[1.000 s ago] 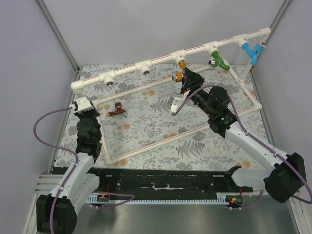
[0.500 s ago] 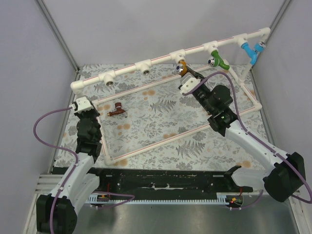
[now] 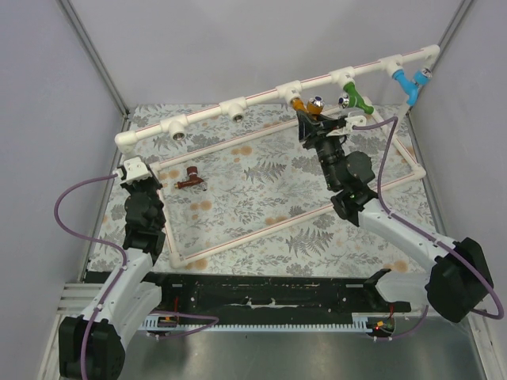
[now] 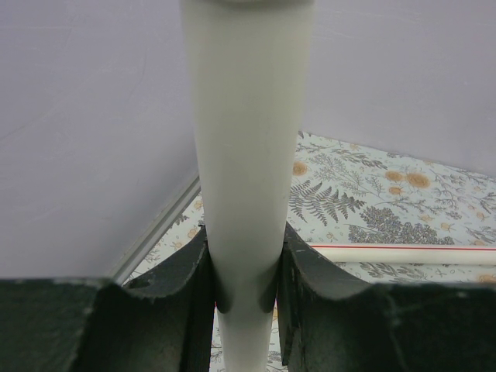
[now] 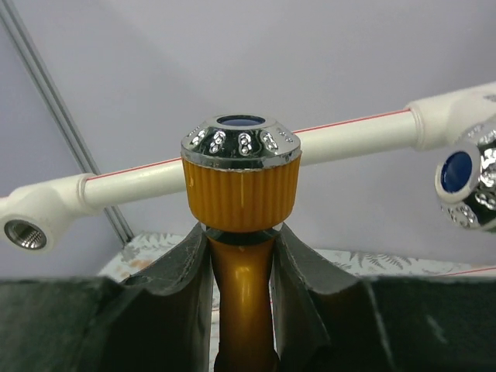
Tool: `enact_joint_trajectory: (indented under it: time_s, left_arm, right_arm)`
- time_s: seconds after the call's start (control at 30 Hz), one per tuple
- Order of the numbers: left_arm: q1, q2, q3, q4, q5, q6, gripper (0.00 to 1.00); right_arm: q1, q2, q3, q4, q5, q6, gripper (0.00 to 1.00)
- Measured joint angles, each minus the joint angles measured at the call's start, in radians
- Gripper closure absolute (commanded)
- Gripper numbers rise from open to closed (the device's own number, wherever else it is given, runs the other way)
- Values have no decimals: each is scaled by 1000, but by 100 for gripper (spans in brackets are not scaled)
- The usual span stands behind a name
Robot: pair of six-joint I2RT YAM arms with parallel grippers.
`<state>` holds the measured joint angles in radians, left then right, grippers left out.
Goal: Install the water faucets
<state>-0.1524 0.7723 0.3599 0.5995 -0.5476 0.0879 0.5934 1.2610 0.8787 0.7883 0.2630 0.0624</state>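
Observation:
My right gripper (image 3: 306,119) is shut on the orange-yellow faucet (image 3: 299,105), which sits at the third fitting of the white top pipe (image 3: 261,95). In the right wrist view the fingers (image 5: 186,267) clamp its stem under the ribbed knob with the silvery cap (image 5: 242,182). The dark reddish-brown faucet (image 3: 190,179) lies on the floral mat, free of both grippers. My left gripper (image 3: 136,172) is shut on the white frame pipe (image 4: 248,155) at the frame's left corner.
The green tap (image 3: 358,100) and the light blue tap (image 3: 408,81) hang on the top pipe to the right. Two open fittings (image 3: 238,111) (image 3: 178,131) lie to the left. An open socket (image 5: 23,232) shows in the right wrist view. Grey walls enclose the mat.
My right wrist has rolled and moved up toward the top pipe, swinging the orange-yellow faucet's cap from below the fitting to its right. The left arm has not moved.

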Motion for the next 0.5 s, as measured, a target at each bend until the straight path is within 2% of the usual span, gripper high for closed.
enact_joint_trajectory:
  time_s: [0.13,0.27,0.37,0.5]
  left_arm:
    - [0,-1,0,-2,-1,0,98]
    - [0,-1,0,-2,-2,0,98]
    - [0,-3,0,-4,-1,0,98]
    - [0,-6,0,-7,-2,0,98]
  right_arm:
    - [33,22,-21,70,112,95,100]
    - [55,37,-21,106,165,93,100]
    - [69,46,-21,132,170,-10,100]
    - [86,58,-29,180,127,-267,100]
